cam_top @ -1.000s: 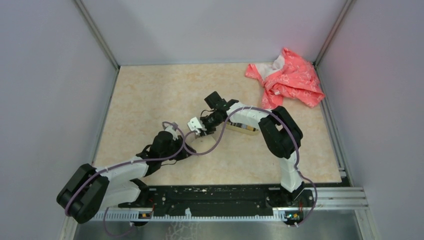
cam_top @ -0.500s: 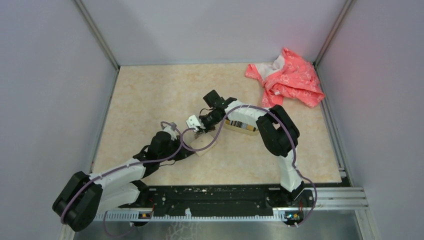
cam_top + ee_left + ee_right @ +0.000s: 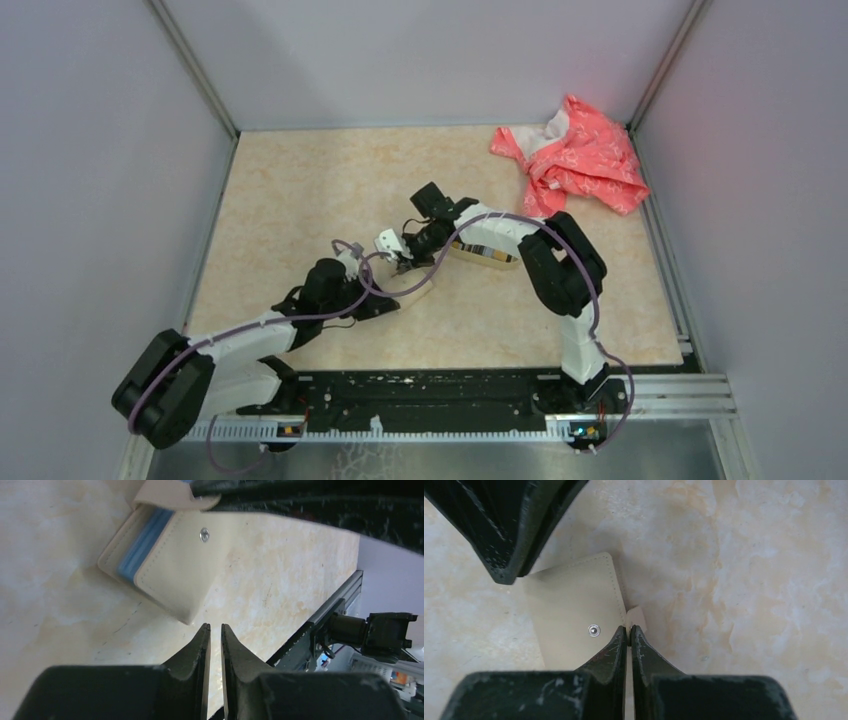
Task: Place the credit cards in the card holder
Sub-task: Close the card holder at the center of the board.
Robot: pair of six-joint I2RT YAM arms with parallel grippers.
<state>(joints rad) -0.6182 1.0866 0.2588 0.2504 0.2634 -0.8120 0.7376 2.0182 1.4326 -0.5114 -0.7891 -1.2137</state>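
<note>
Right hand [image 3: 629, 628], fingers together, pinches the flap edge of the card holder [image 3: 574, 610]; left hand [image 3: 214, 626], slightly apart and empty, hovers beside it over the desk [image 3: 60, 555].

Bare tabletop [image 3: 290, 190] leftward; cloth [image 3: 580, 155] (maybe dish [image 3: 490, 258]) rightward.

Beige stitched card holder [image 3: 170, 575], metal snap, flat on mid-table, flap raised; blue credit cards [image 3: 144, 540] tucked edge-on at ten o'clock.
</note>
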